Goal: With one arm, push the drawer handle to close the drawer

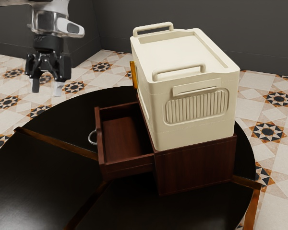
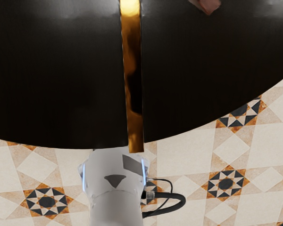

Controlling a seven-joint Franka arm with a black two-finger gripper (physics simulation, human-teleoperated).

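Currently, the black two-finger gripper is hanging with fingers spread; lower, well apart, toward half past four in the exterior view, the curved silver metal handle is jutting from the open reddish-brown wooden drawer.

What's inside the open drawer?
The drawer has a bare visible bottom. Its rear is hidden by the cabinet and the cream crate on it, so I cannot tell there.
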